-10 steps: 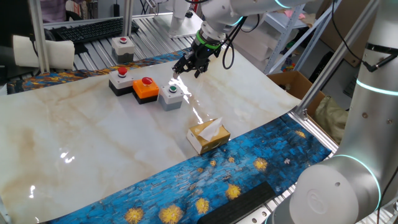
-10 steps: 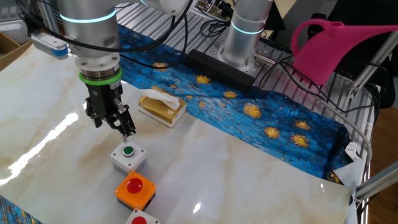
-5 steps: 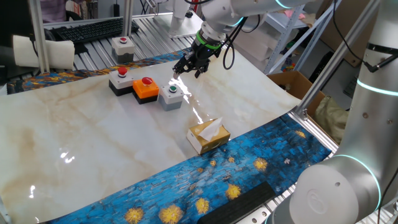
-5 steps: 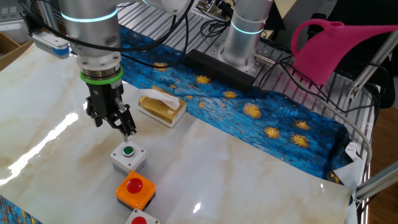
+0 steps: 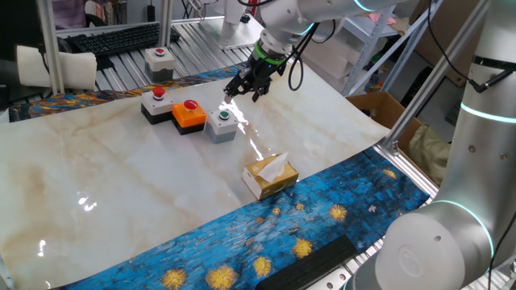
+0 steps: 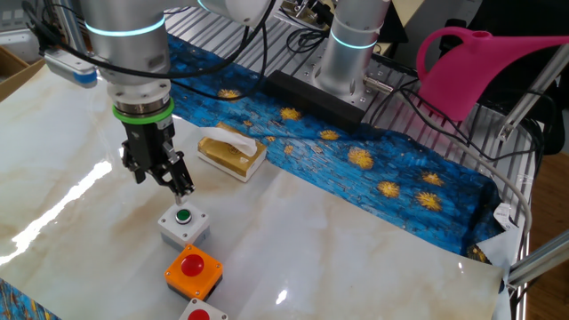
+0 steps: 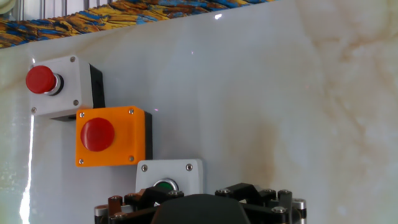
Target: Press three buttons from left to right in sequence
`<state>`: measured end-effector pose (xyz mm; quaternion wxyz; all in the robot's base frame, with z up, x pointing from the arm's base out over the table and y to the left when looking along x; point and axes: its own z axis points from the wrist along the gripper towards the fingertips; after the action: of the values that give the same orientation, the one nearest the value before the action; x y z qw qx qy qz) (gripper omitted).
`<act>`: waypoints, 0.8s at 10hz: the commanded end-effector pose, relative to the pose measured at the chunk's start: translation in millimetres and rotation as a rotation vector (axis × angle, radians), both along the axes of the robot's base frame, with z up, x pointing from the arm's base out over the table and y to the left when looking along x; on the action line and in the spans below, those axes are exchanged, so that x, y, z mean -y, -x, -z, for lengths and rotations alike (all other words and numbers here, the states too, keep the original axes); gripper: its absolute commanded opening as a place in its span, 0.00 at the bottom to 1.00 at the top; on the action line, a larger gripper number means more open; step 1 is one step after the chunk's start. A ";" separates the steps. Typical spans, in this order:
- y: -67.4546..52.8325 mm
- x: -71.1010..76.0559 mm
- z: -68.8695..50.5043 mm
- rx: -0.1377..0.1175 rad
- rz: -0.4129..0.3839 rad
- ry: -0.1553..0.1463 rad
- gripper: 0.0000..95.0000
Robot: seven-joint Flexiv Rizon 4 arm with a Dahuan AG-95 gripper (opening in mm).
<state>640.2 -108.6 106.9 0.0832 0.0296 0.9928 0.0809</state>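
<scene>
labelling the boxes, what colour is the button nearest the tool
Green, on the grey box; clearest in the other fixed view, just below the tool.

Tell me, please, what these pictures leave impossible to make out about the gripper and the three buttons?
- Gripper: fingertip gap unreadable in either fixed view; the hand view shows only its base.
- Black box: cut off by the bottom edge in the other fixed view.
- Grey box: green button partly hidden behind the gripper base in the hand view.

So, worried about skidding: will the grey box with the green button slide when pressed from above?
The small grey box with a green button probably stays put: it sits flat and squat. The glossy marble-look tabletop could let it skid under an angled push.
</scene>
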 end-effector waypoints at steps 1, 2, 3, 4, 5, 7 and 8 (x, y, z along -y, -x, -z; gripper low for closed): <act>-0.5 0.1 1.3 0.000 -0.001 -0.002 1.00; -0.6 0.2 2.4 0.000 -0.001 -0.002 1.00; -0.6 0.4 3.6 0.001 -0.001 -0.002 1.00; -0.6 0.5 4.4 0.002 -0.002 -0.002 1.00; -0.6 0.7 5.3 0.005 0.000 -0.002 1.00; -0.6 1.0 6.5 0.003 0.000 -0.003 1.00; -0.8 1.2 8.3 0.002 -0.002 -0.004 1.00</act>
<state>639.9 -109.8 97.9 0.0841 0.0290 0.9926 0.0828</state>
